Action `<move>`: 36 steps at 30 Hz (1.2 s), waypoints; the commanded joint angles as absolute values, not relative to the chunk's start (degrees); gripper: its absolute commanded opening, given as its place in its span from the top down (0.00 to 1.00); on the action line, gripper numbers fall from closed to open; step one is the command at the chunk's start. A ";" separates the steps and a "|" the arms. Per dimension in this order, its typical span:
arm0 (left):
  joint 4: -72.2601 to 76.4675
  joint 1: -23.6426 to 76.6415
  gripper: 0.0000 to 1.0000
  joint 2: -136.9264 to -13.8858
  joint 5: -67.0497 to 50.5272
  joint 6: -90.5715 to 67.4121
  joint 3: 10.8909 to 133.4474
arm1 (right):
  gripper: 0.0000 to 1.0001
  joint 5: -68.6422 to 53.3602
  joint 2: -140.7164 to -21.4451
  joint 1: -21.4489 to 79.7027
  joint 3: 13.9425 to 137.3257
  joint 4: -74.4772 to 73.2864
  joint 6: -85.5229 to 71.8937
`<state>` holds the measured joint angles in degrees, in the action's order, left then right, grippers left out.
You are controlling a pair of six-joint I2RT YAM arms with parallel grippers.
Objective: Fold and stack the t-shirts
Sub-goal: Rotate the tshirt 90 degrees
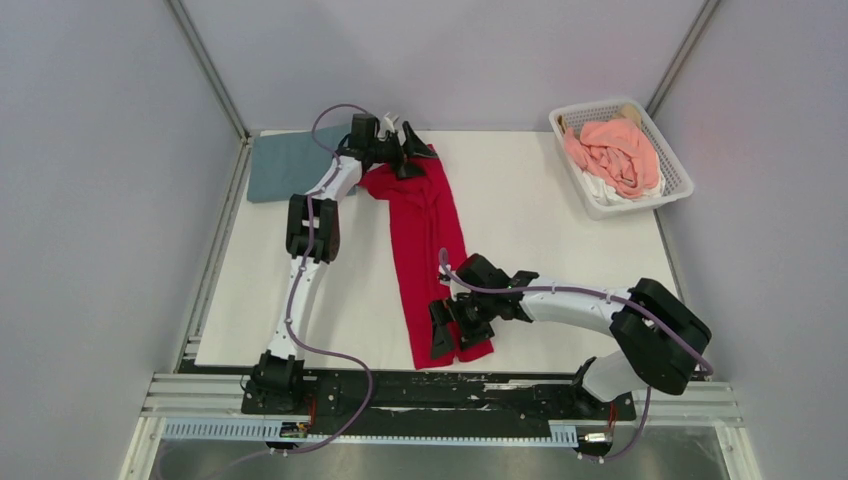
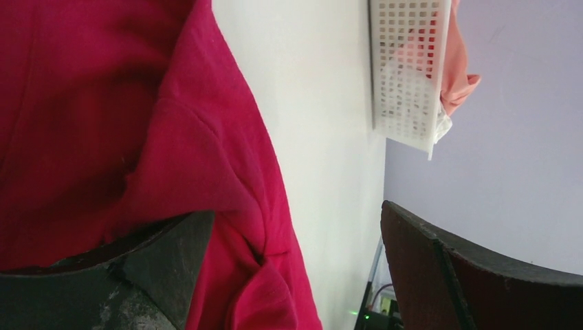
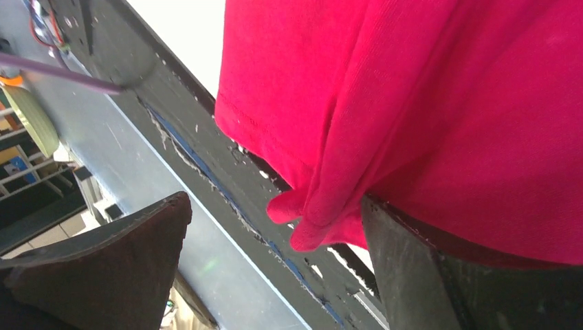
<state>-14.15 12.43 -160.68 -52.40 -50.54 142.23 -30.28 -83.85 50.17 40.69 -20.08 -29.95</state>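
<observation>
A bright red t-shirt (image 1: 425, 230) lies on the white table (image 1: 560, 250) as a long narrow strip running from the far middle to the near edge. My left gripper (image 1: 406, 158) is open at its far end; in the left wrist view (image 2: 295, 213) red cloth (image 2: 103, 103) lies against the left finger (image 2: 158, 261). My right gripper (image 1: 455, 340) is open at the near end; in the right wrist view (image 3: 275, 203) the red hem (image 3: 447, 103) lies against the right finger (image 3: 412, 275). A folded grey-blue t-shirt (image 1: 285, 165) lies at the far left.
A white lattice basket (image 1: 600, 105) at the back right holds a salmon-pink t-shirt (image 1: 615, 150) over a white one (image 1: 605, 187); the basket also shows in the left wrist view (image 2: 405, 69). A black rail (image 1: 440, 385) runs along the near table edge. Grey walls enclose the table.
</observation>
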 commanded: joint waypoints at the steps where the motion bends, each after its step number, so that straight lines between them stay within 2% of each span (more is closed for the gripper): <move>1: -5.68 16.91 0.00 -161.93 -52.85 -53.99 144.35 | 0.00 -31.32 -85.77 52.44 39.68 -21.37 -31.22; 13: -7.75 25.53 0.00 -160.58 -49.80 -48.92 142.42 | 0.00 -33.37 -88.70 53.55 41.03 -18.24 -28.08; 18: -13.89 23.15 0.00 -159.24 -39.50 -46.41 143.12 | 0.00 -31.87 -83.21 53.60 39.99 -20.03 -28.91; 22: -12.40 20.58 0.00 -156.28 -37.20 -47.36 142.41 | 0.00 -32.46 -77.00 53.60 39.42 -21.99 -29.01; 30: -12.80 20.23 0.00 -148.20 -41.07 -42.32 144.32 | 0.00 -19.12 -63.89 52.09 41.56 -26.49 -33.22; 36: -22.72 20.68 0.00 -132.55 -42.02 -33.35 136.00 | 0.00 -12.16 -61.90 45.15 39.68 -29.63 -37.19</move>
<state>-17.43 18.81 -148.62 -40.45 -41.93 138.80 -19.73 -63.00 48.73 39.90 -26.26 -33.08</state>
